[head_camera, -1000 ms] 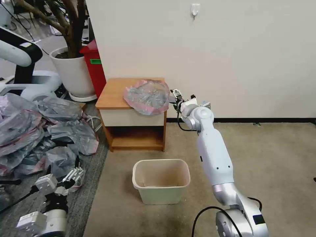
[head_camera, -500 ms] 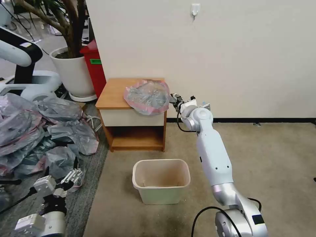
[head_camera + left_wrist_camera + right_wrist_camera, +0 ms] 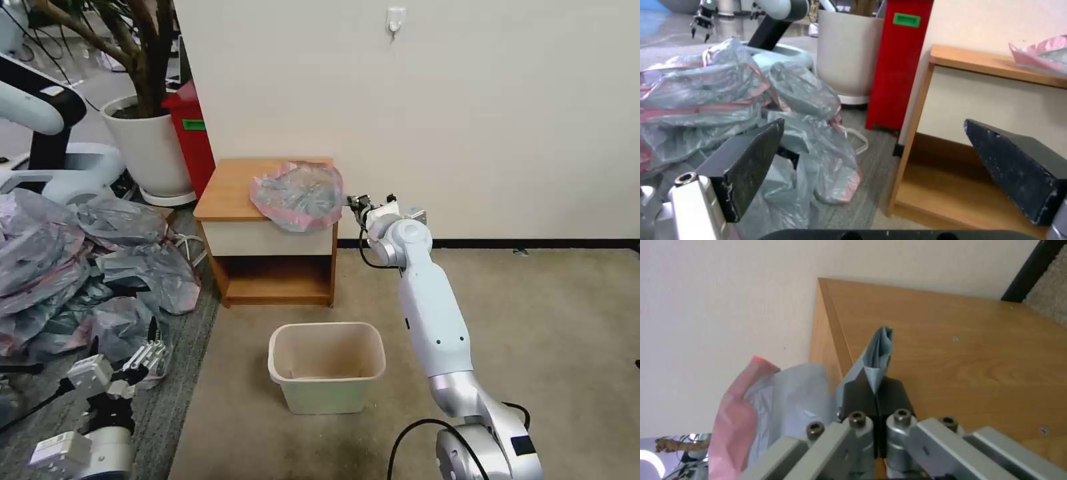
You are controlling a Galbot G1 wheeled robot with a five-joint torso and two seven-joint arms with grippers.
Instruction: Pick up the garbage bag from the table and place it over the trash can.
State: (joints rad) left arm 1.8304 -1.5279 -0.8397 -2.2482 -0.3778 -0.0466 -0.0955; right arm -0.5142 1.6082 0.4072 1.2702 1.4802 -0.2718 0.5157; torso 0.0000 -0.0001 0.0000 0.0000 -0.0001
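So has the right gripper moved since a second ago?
Yes, slightly. In the head view the right gripper has dropped a little lower beside the table corner, shut on a fold of the garbage bag.

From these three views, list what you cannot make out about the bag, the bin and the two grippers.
- How much of the garbage bag the shut right gripper holds: right wrist view, the jaws cover it.
- The trash can floor nearest the robot: head view, its front wall hides it.
- The bag's far side: left wrist view, cut off by the frame edge.
- The open left gripper is idle low on the left.
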